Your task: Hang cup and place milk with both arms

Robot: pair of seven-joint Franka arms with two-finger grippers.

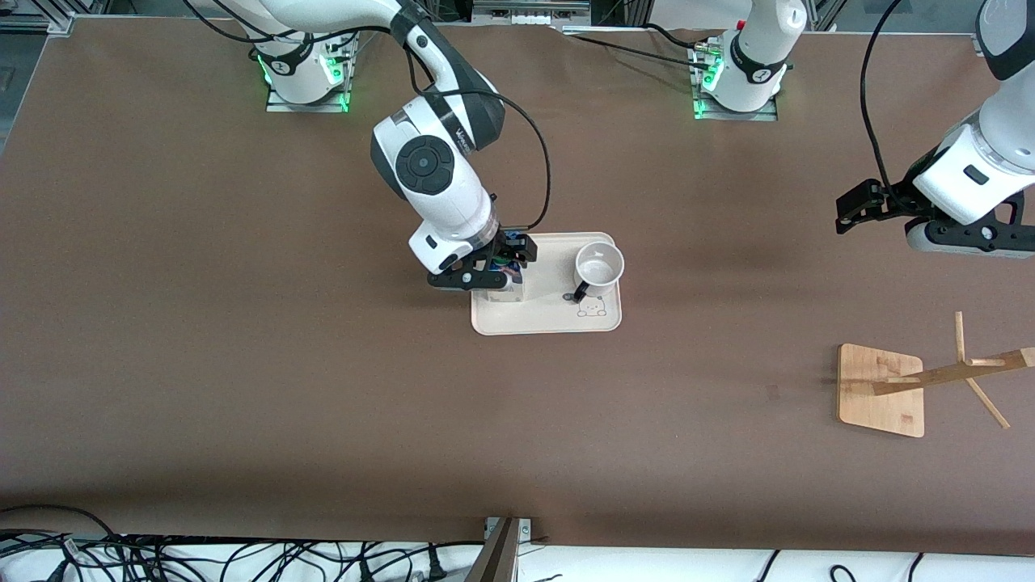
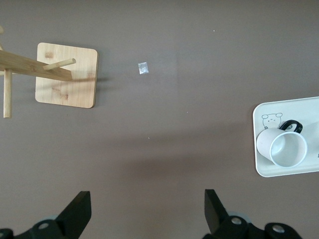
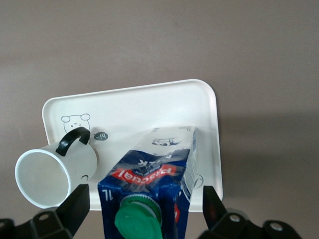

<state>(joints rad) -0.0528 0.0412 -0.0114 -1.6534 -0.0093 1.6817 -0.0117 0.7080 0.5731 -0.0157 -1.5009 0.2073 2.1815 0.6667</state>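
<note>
The milk carton [image 3: 149, 184], dark blue and white with a green cap, stands on a cream tray [image 1: 534, 319] at mid-table. My right gripper [image 1: 497, 271] is open, one finger on each side of the carton with gaps showing in the right wrist view [image 3: 144, 204]. It mostly hides the carton in the front view. The white cup [image 1: 599, 267] with a black handle stands on the same tray, toward the left arm's end; it also shows in the right wrist view [image 3: 52, 174]. My left gripper [image 1: 842, 217] is open and empty, up over bare table.
A wooden cup rack [image 1: 881, 390] with pegs stands toward the left arm's end, nearer the front camera than the tray. It also shows in the left wrist view [image 2: 67, 74]. A small scrap [image 2: 143, 68] lies on the table between rack and tray.
</note>
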